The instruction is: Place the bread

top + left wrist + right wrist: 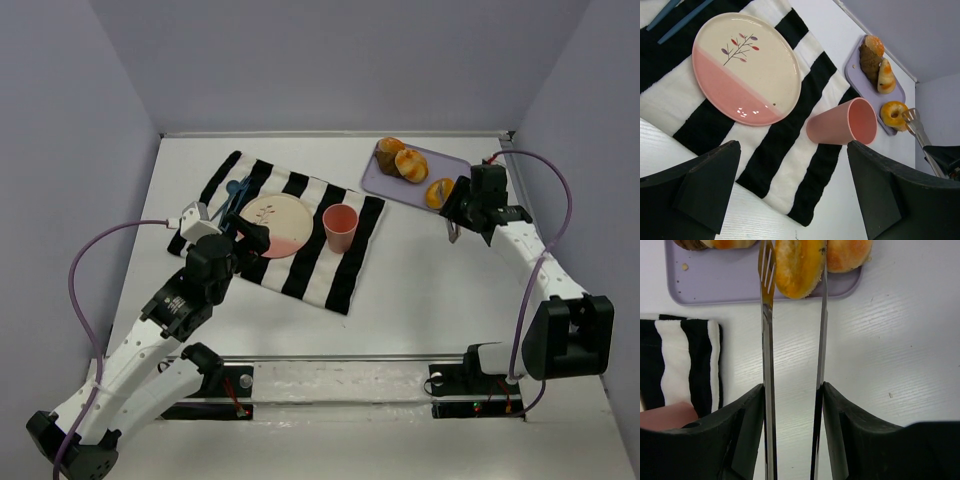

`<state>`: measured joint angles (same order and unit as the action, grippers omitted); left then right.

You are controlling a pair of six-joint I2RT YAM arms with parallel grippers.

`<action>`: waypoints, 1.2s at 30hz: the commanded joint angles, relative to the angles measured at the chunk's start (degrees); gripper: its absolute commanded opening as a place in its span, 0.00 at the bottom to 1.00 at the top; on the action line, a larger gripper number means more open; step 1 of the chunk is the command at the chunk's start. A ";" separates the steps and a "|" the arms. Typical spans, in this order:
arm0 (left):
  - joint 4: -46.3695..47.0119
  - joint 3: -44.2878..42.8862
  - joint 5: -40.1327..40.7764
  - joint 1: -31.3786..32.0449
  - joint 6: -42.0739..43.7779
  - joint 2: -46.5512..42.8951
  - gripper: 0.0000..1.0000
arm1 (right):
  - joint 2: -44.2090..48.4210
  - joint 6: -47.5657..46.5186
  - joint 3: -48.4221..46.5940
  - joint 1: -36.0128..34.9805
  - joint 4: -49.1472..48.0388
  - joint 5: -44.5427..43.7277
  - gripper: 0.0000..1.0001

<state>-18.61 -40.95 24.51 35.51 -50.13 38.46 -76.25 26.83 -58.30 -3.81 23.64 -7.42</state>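
Observation:
My right gripper [792, 390] is shut on metal tongs [767, 340]. The tong arms stand either side of a golden bread roll [799, 265] at the near edge of the lavender tray [715, 285]; the roll rests on the tray. In the top view this gripper [470, 210] is just right of that roll [438, 192]. Three more breads [411, 165] lie further back on the tray [447, 162]. A pink and cream plate [275, 222] lies on the striped mat [300, 262]. My left gripper [792, 150] is open and empty, above the mat's near edge.
A pink cup [340, 228] stands on the mat between the plate and the tray; it also shows in the left wrist view [845, 122]. Blue cutlery [235, 195] lies at the mat's far left. Walls close the table's back and sides.

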 commanded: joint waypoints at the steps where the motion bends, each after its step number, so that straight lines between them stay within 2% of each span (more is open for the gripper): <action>1: 2.17 0.26 1.33 -0.17 0.91 -0.49 0.99 | -1.70 -0.55 -3.65 0.39 -1.49 0.48 0.53; 9: 1.39 0.08 2.12 -0.17 0.82 -1.10 0.99 | -5.66 0.06 -5.06 0.91 -1.40 0.74 0.50; 12: 1.30 -0.01 2.29 -0.17 0.73 -1.10 0.99 | -6.54 0.24 -5.42 0.91 -1.49 1.27 0.45; 13: 1.21 0.08 2.47 -0.17 0.73 -1.10 0.99 | -6.55 0.41 -5.50 0.91 -1.40 1.09 0.38; 18: 1.03 -0.18 2.73 -0.17 0.65 -1.28 0.99 | -4.96 0.42 -5.86 0.91 -1.49 0.13 0.23; 19: 0.95 -0.18 2.65 -0.17 0.65 -1.37 0.99 | -3.74 0.16 -6.03 0.91 -1.49 -0.57 0.17; 24: 0.95 -0.18 2.56 -0.17 0.47 -1.98 0.99 | 1.71 -1.34 -6.73 0.91 -1.49 0.12 0.07; 27: 0.86 -0.18 2.64 -0.17 0.47 -2.16 0.99 | 6.10 -3.36 -8.05 0.91 -1.84 6.61 0.07; 28: 0.77 -0.18 2.65 -0.17 0.47 -2.16 0.99 | 8.20 -3.71 -8.40 0.91 -2.10 12.02 0.07; 30: 0.51 -0.27 2.82 -0.17 0.38 -2.16 0.99 | 10.06 -3.80 -9.11 0.91 -3.06 17.33 0.07; 31: 0.42 -0.36 2.82 -0.17 0.21 -2.16 0.99 | 10.94 -3.89 -9.20 0.91 -3.59 23.62 0.07; 34: 0.16 -0.45 2.91 -0.17 0.03 -2.33 0.99 | 13.31 -4.59 -9.11 -4.61 -6.49 31.30 0.07; 36: -0.02 -0.45 2.91 -0.17 -0.23 -2.51 0.99 | 12.88 -5.38 -9.90 -8.64 -6.59 32.47 0.07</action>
<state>-19.14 -40.95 25.69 35.51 -50.04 36.71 -63.75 23.73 -65.21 -6.44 21.67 12.86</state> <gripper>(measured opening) 0.990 0.287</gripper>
